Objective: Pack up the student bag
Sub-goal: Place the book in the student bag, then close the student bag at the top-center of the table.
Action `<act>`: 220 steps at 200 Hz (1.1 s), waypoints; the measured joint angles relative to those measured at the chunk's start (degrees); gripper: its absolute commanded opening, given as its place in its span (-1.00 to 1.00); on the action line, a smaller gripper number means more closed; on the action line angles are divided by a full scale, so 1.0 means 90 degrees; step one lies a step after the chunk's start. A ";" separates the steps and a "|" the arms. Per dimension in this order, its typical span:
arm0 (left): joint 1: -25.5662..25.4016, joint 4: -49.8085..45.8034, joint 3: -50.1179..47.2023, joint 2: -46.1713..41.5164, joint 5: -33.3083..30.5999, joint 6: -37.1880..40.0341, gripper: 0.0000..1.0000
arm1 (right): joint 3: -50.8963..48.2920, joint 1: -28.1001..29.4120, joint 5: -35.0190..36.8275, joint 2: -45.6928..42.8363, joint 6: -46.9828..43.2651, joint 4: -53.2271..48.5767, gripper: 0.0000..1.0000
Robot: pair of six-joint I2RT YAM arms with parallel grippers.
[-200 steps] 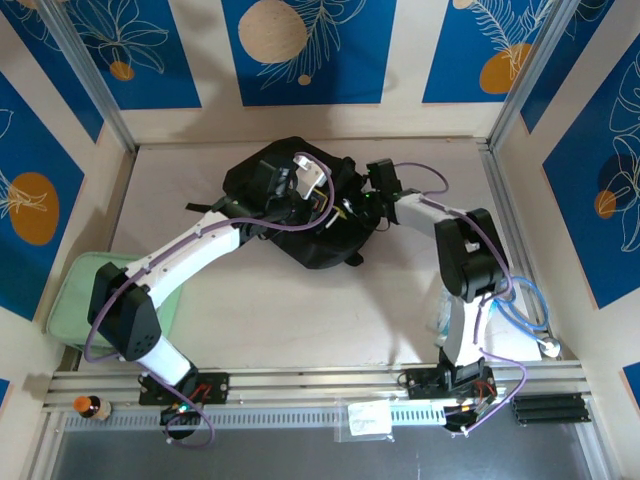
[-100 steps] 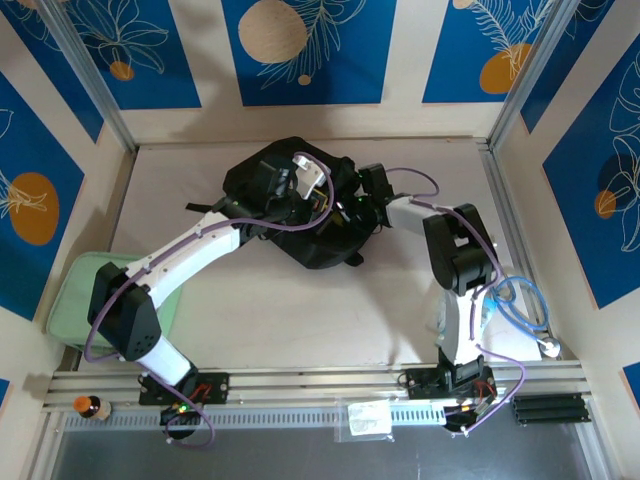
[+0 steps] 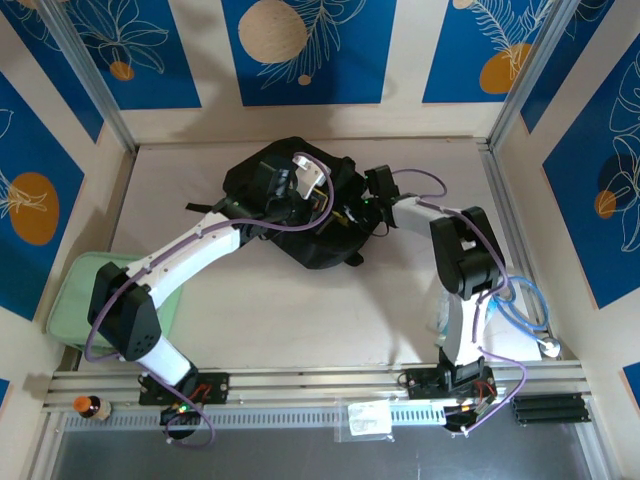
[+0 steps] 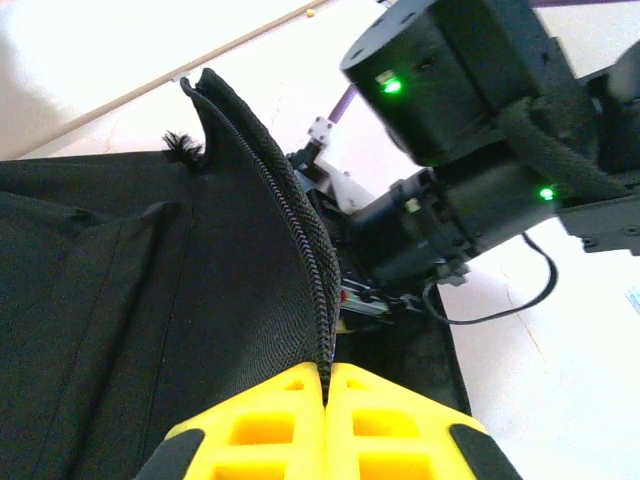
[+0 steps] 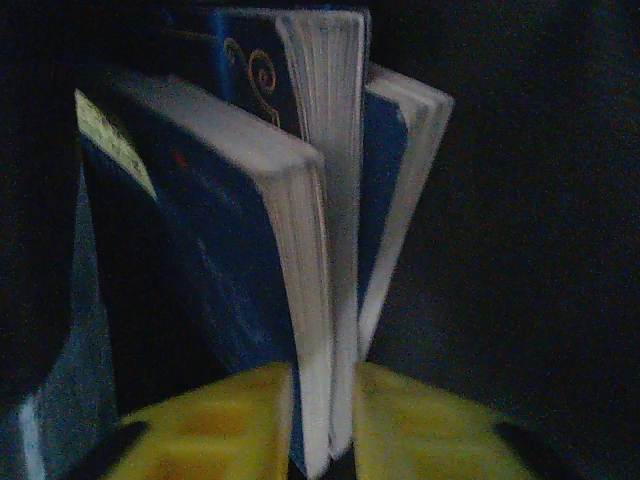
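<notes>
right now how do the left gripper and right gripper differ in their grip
The left gripper pinches the zip edge of the student bag, fingers meeting; the right gripper has fingers apart, clamping page edges of the blue books. The left gripper works outside in light; the right gripper is in the dark interior. Both have yellow fingers.

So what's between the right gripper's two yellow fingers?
In the right wrist view, the page edges of blue-covered books sit between the fingers of the right gripper, inside the dark student bag.
</notes>
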 measured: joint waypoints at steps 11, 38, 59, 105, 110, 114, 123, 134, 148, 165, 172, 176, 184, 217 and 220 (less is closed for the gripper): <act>0.0000 0.0000 0.0000 0.0000 0.0000 -0.0002 -1.00 | 0.0204 0.0027 -0.0029 0.0155 -0.0058 -0.0063 -0.78; 0.0000 0.0000 0.0000 0.0000 0.0000 -0.0005 -1.00 | 0.0600 0.0063 -0.0124 0.0420 -0.0087 -0.0070 -0.82; 0.0000 0.0002 0.0000 0.0000 0.0000 -0.0029 -1.00 | 0.0602 0.0056 -0.0202 0.0435 -0.0112 -0.0027 -0.74; 0.0000 -0.0002 0.0000 0.0015 0.0002 -0.0097 -0.94 | -0.0775 -0.0204 -0.0078 -0.1015 -0.0294 0.0087 -0.19; 0.0000 -0.0002 0.0000 0.0019 0.0005 -0.0107 -0.87 | -0.0974 -0.0250 -0.0034 -0.1316 -0.0311 0.0049 -0.13; 0.0000 -0.0005 0.0000 0.0034 0.0007 -0.0146 -0.81 | -0.1137 -0.0299 0.0000 -0.1581 -0.0374 0.0046 -0.09; 0.0000 -0.0002 0.0000 0.0068 0.0024 -0.0172 -0.65 | -0.1423 -0.0389 0.0121 -0.2137 -0.0408 -0.0007 0.00; 0.0000 -0.0005 0.0005 0.0124 0.0053 -0.0291 -0.35 | -0.1734 -0.0510 0.0359 -0.2837 -0.0505 -0.0131 0.06; 0.0000 -0.0017 0.0007 0.0187 0.0090 -0.0435 0.04 | -0.2006 -0.0656 0.0704 -0.3587 -0.0583 -0.0352 0.15; 0.0046 -0.0158 0.0007 0.0221 -0.0010 -0.0636 0.37 | -0.2280 -0.0848 0.1120 -0.4345 -0.0726 -0.0656 0.18; 0.0073 -0.0262 0.0007 0.0221 -0.0141 -0.0780 0.45 | -0.2351 -0.0923 0.1239 -0.4556 -0.0818 -0.0797 0.20; 0.0083 -0.0328 0.0010 0.0219 -0.0243 -0.0838 0.49 | -0.2378 -0.0954 0.1275 -0.4643 -0.0862 -0.0860 0.20; 0.0124 -0.0444 0.0010 0.0219 -0.0423 -0.0993 0.54 | -0.2404 -0.1022 0.1360 -0.4804 -0.0986 -0.1015 0.21; 0.0743 -0.0639 -0.0537 -0.0015 -0.0865 -0.1877 0.56 | -0.2402 -0.1027 0.1508 -0.4983 -0.1379 -0.1336 0.27; 0.0831 -0.0648 -0.0622 -0.0049 -0.0860 -0.1977 0.55 | -0.2402 -0.1010 0.1508 -0.4974 -0.1396 -0.1358 0.27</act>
